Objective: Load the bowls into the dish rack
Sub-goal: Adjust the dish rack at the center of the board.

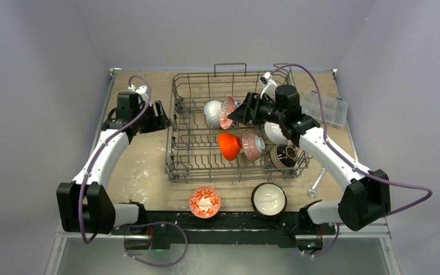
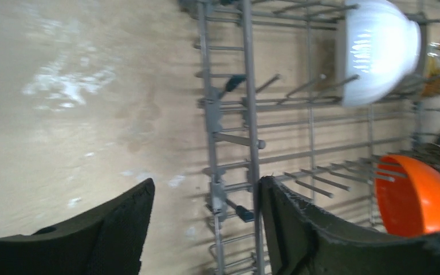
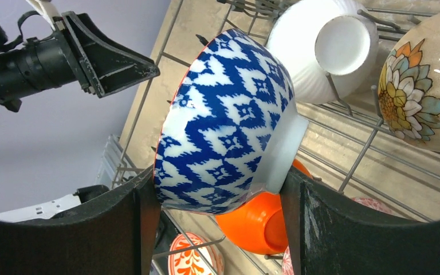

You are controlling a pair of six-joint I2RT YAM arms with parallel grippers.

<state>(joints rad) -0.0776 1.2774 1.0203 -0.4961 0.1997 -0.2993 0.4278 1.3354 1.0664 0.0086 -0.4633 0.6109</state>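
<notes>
Right wrist: right gripper (image 3: 220,187) clamps bowl (image 3: 224,117).

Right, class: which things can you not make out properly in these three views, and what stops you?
Top view: blue-patterned bowl, mostly hidden by the right tool.
Top view: white bowl, partly under the right arm.
Left wrist view: orange bowl, cut by the frame edge and the left tool.
Top view: clear box, contents too small.

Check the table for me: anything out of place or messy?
A metal wrench lies on the table by the dish rack, at its near right corner, odd among crockery. Also, white smears mark the table left of it.
</notes>
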